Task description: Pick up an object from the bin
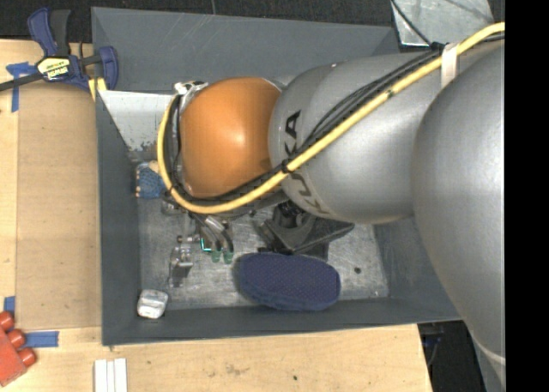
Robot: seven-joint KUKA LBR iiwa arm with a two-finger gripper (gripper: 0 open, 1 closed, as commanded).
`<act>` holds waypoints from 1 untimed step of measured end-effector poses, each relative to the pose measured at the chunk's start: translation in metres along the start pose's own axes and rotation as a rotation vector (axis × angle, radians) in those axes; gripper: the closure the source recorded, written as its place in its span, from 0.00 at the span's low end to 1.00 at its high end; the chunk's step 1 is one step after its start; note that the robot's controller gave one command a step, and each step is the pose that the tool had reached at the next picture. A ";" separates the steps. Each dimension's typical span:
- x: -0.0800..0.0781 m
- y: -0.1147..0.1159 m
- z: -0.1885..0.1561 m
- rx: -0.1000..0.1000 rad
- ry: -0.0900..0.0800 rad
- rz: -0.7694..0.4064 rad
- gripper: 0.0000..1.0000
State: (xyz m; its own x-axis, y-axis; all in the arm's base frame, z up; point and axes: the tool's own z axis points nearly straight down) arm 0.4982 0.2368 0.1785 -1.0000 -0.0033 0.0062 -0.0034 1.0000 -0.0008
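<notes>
My gripper (211, 234) reaches down from under the arm's orange cover into the left middle of the bin. Just below it and to its left lies a small metal piece (180, 263) on the bin floor. To the gripper's right rests a black angular object (296, 232), partly hidden by the arm. A dark blue oval pouch (287, 282) lies near the front wall, below and right of the gripper. I see nothing held.
A small white and silver object (152, 304) sits in the front left corner. A blue thing (147, 181) peeks out at the left wall beside the orange cover. The arm hides the back and right of the bin.
</notes>
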 end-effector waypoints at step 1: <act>-0.103 -0.038 0.024 0.001 -0.013 -0.056 0.00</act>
State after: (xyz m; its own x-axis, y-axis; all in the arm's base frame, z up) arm 0.6011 0.1993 0.1542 -0.9982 -0.0593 -0.0068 -0.0593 0.9982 -0.0015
